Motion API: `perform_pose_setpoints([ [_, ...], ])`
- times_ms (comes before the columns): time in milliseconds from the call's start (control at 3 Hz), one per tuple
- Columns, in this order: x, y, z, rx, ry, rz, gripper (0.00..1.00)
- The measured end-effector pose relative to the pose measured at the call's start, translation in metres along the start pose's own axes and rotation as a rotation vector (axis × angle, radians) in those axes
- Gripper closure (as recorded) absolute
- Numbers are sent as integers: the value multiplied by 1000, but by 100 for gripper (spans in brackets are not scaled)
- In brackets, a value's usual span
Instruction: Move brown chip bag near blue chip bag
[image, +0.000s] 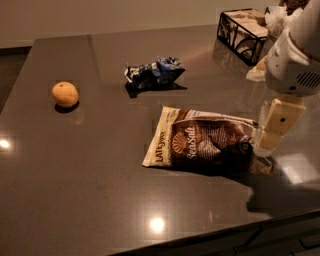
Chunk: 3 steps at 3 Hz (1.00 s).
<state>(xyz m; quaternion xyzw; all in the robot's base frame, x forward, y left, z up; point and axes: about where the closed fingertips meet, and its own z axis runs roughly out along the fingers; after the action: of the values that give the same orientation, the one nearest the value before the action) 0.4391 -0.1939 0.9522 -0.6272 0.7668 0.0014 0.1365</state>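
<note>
Gripper (267, 137) low at right end of brown chip bag (200, 142), touching or just beside its crimped edge; cannot tell whether apart, together or clamped on foil. Bag flat on dark table (100, 190), logo side up, long axis left to right. Blue chip bag (154, 73) beyond brown bag's far-left corner, apart from it, bare table between. Orange (65, 94) well left of brown bag; wire basket (242, 34) far behind its right end.

Handling guess: light, soft foil, air-puffed, contents fragile, so no hard squeeze on the belly. Glossy top, likely to slide rather than lift if nudged. Best hold probably the right-end seam: flat, doubled, stiffest part, nothing to crush. Expect sag and swing from a single-end grip; low carry or drag toward blue chip bag looks safer than a high lift. Risks: foil slipping out of the pinch, knocking blue chip bag on arrival
</note>
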Motion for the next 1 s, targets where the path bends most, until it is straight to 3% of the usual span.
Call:
perform_pose_setpoints([
  [667, -4, 31, 65, -173, -10, 10, 0],
  [1000, -18, 33, 76, -189, -5, -3, 18],
])
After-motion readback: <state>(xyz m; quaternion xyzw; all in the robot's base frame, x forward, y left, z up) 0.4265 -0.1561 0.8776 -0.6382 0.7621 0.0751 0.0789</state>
